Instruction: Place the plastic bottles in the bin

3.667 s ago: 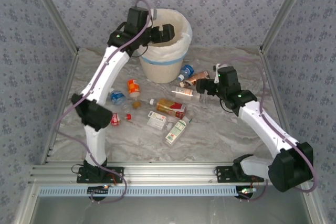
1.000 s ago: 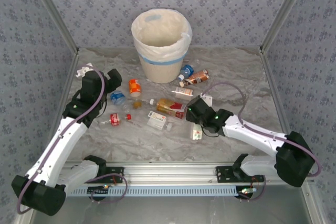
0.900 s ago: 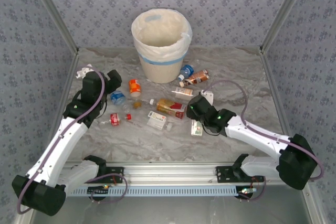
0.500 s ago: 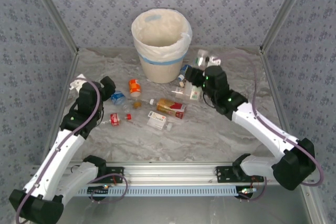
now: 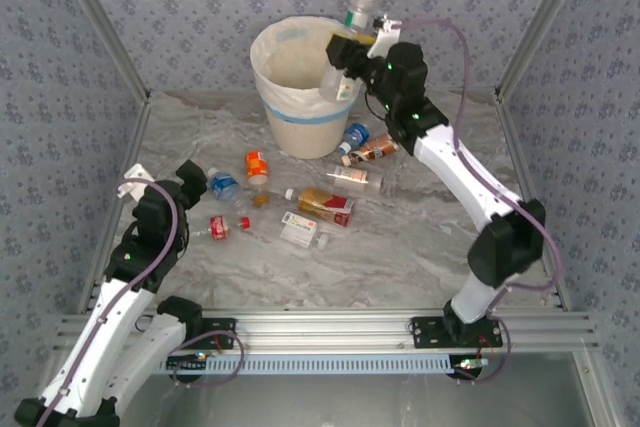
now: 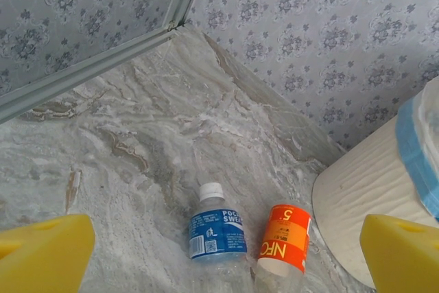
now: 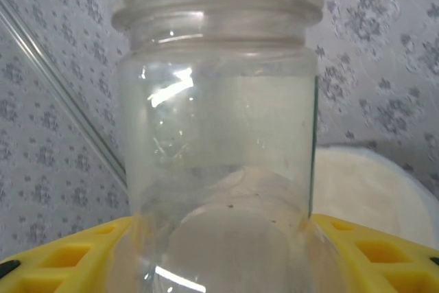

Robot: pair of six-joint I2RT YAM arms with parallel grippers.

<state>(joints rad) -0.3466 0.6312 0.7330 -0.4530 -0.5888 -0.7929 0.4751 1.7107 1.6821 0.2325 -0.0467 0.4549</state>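
Above rim of round cream-white bin (image 5: 300, 117), right fingers (image 7: 62, 252) clamp clear plastic bottle (image 7: 216, 156); left fingers (image 6: 41, 252) spread wide, well above bench (image 5: 420, 237).

Top cam looks down from behind over the whole worktop (image 5: 420, 247); left wrist cam sits well above the table facing the back-left corner, bin (image 6: 363, 183) at its right edge; right wrist cam hugs a clear bottle (image 7: 219, 156).

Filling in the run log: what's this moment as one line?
right gripper: shut on clear bottle, over bin rim | left gripper: open, near blue-label bottle | other bottles: on table
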